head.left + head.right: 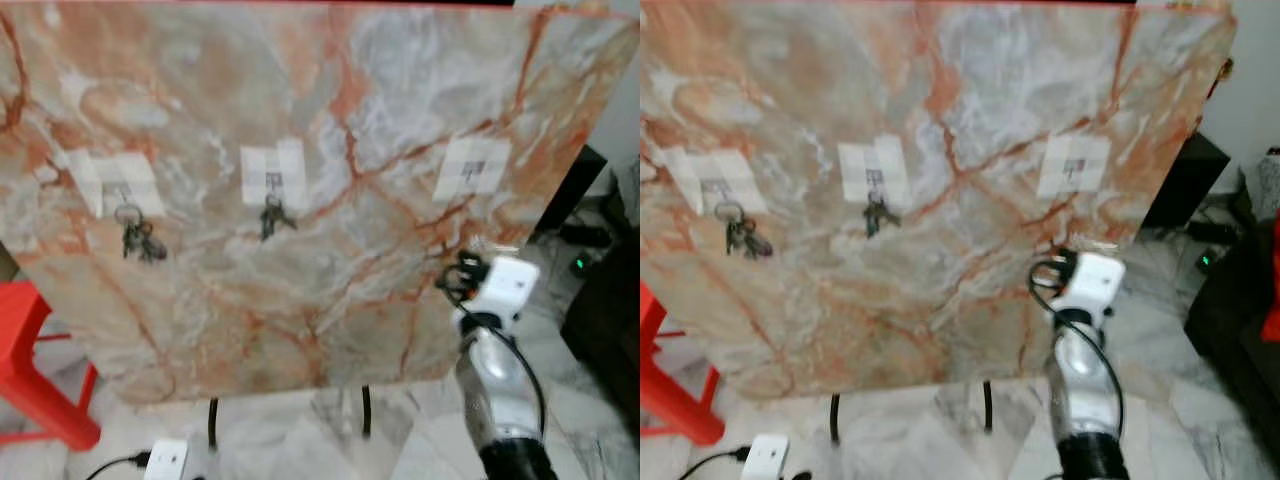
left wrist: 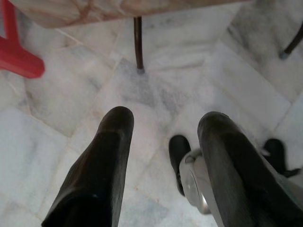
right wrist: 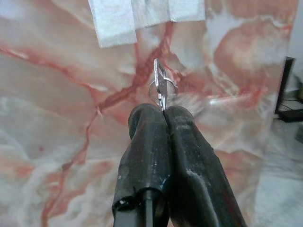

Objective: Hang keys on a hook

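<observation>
From the head, the right arm reaches up toward the marble board, below its rightmost hook. The right wrist view shows the right pincer clamped on a key just under the tape. The left pincer hangs open over the floor.

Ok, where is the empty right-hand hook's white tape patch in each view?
Left eye view: white tape patch upper right on the board.
Right eye view: tape patch right of centre.
Right wrist view: patch just beyond the key in the right pincer.
Left wrist view: floor under the board, past the left pincer.
Shared landmark: the board's dark leg.
</observation>
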`<state>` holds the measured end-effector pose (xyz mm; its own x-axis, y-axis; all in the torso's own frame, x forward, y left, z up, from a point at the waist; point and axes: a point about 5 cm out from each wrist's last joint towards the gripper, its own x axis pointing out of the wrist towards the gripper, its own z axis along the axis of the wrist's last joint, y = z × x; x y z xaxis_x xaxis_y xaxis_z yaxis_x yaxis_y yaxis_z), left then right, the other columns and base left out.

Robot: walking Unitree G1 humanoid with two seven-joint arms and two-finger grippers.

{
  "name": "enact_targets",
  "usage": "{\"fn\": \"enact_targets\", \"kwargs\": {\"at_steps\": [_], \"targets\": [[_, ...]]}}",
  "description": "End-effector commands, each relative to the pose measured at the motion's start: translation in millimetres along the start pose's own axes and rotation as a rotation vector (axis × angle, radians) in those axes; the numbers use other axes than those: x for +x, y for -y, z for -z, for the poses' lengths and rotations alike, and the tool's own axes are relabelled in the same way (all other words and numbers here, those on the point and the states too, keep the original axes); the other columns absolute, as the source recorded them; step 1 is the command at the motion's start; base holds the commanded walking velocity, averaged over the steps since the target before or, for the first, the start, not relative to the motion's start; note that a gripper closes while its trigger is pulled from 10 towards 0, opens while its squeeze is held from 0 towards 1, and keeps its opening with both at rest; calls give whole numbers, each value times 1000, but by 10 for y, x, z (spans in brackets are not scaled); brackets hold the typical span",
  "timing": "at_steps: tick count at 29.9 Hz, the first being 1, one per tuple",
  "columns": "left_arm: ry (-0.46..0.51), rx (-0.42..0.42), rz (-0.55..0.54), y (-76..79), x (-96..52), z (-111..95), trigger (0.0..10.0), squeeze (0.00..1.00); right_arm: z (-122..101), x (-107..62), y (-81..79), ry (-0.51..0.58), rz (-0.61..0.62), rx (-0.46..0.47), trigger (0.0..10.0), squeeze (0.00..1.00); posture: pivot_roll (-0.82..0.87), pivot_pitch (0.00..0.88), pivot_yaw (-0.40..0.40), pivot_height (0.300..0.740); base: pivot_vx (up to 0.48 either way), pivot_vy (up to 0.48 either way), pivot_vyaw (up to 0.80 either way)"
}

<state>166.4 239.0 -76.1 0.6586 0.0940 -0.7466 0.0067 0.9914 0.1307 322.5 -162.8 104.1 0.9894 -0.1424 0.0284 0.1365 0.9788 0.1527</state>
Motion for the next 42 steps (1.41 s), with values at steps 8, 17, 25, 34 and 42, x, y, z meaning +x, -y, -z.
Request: {"fn": "enact_targets", "kwargs": {"at_steps": [8,17,25,34,42], "targets": [[-11,2,6,32,-7,40,10000,0,-118,88,3,33,-4,-3,10000,0,3,0,-32,740,0,0,0],[-6,1,4,20,-6,27,10000,0,-204,187,-35,48,4,-3,10000,0,5,0,-26,740,0,0,0],[-2,6,6,12,-1,9,10000,0,-301,333,-56,40,47,0,10000,0,7,3,-19,740,0,0,0],[1,22,13,9,1,-3,10000,0,-469,480,-68,73,71,-9,10000,0,10,3,-16,740,0,0,0],[-1,34,20,17,0,3,10000,0,-426,446,-36,76,96,-2,10000,0,10,4,-14,740,0,0,0]]}}
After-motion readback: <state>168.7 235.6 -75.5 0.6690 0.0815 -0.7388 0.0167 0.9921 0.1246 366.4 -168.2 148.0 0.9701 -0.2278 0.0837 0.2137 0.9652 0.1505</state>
